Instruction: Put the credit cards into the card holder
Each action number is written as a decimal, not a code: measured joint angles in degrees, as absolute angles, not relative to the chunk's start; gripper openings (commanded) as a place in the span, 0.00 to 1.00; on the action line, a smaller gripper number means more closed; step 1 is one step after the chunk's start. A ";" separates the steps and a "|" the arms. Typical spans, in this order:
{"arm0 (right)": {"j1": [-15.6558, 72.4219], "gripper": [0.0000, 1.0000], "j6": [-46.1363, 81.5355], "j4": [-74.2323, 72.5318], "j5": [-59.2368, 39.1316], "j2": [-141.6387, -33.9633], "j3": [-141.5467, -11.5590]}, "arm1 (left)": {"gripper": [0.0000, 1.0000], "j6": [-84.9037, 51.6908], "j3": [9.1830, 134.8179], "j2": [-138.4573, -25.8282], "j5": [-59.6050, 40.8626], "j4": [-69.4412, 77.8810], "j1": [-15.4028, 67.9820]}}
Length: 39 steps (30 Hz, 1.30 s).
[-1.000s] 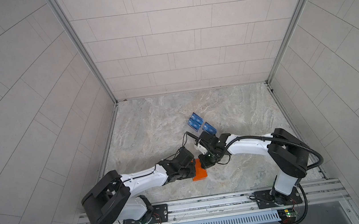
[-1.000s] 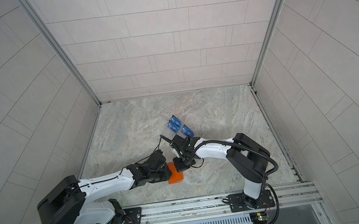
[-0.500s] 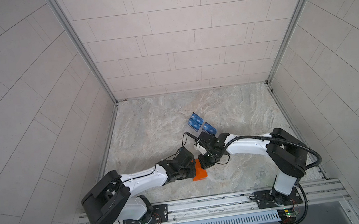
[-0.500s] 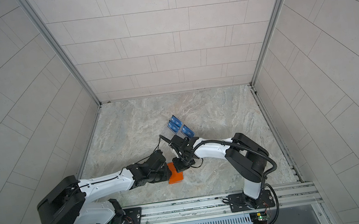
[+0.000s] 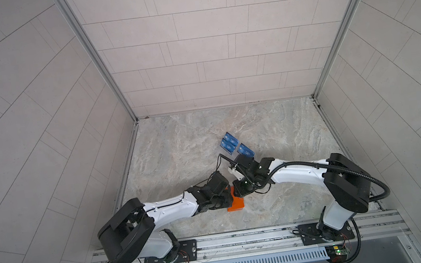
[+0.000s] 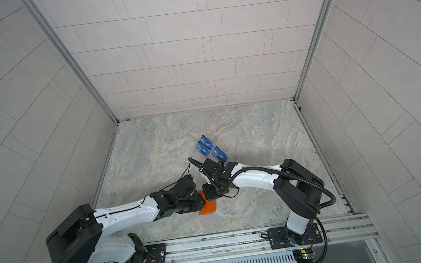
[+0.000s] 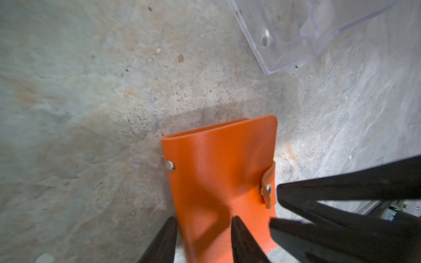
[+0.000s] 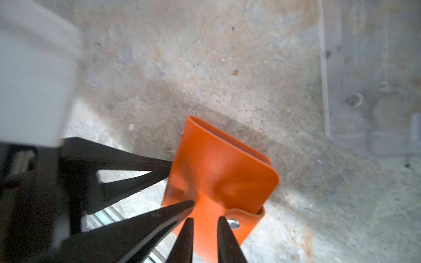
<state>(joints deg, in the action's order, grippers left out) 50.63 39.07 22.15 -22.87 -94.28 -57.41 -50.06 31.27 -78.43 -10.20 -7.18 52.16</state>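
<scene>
Card holder (image 7: 218, 173): orange, book-like, closed, snap tab wrapped over one edge, lying flat on the marbled surface (image 5: 178, 147). Credit cards (image 5: 228, 144): three blue, white "VIP" lettering, grouped farther back, apart from it.

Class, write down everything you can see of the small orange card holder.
The orange card holder looks like smooth leather, folded shut like a book, its cover dented. A strap with a metal snap wraps one edge; a rivet sits opposite. It rests on the marbled table near the front, with the left gripper and right gripper tips against it.
</scene>
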 measured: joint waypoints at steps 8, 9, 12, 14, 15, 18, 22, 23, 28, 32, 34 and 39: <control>50.63 0.39 38.28 21.71 -20.49 -89.49 -57.49 | 0.97 -46.76 33.15 -71.85 -9.47 -18.20 49.25; 50.63 0.43 37.74 22.57 -19.55 -88.44 -57.71 | 1.00 -46.65 33.36 -69.82 -9.06 -19.44 48.80; 50.37 0.62 35.68 25.87 -14.44 -84.47 -59.35 | 1.00 -44.80 35.70 -63.05 -6.72 -24.21 45.95; 49.12 0.73 33.98 27.97 -9.89 -80.73 -60.66 | 1.00 -43.22 38.63 -59.27 -3.33 -27.03 43.42; 48.12 0.78 32.99 28.75 -7.99 -79.00 -61.23 | 1.00 -42.24 39.94 -57.67 -1.37 -27.94 42.22; 42.92 0.88 29.87 30.70 -0.10 -72.77 -62.43 | 1.00 -38.54 42.54 -53.52 4.45 -29.74 37.52; 34.52 0.98 22.74 27.16 12.71 -62.50 -58.85 | 1.00 -30.20 40.56 -47.46 13.08 -27.20 28.84; 32.82 1.00 19.77 23.57 15.29 -59.24 -55.64 | 1.00 -28.05 38.52 -45.21 15.14 -25.04 27.11; 21.93 1.00 9.69 6.96 22.94 -46.76 -36.27 | 1.00 -16.84 23.29 -31.94 21.78 -11.33 19.27; 12.71 1.00 8.45 1.56 22.94 -47.62 -29.82 | 1.00 -12.88 16.23 -35.18 25.30 -2.04 14.41; 10.11 1.00 7.94 -1.61 22.02 -48.31 -26.33 | 1.00 -10.41 13.61 -39.55 27.03 4.25 13.54; 7.01 1.00 7.99 -10.92 20.67 -53.47 -20.38 | 1.00 -4.82 12.45 -53.01 26.83 19.14 11.03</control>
<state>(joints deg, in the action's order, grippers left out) 7.01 7.99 -10.92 20.67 -53.47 -20.38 -4.82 12.45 -53.01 26.83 19.14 11.03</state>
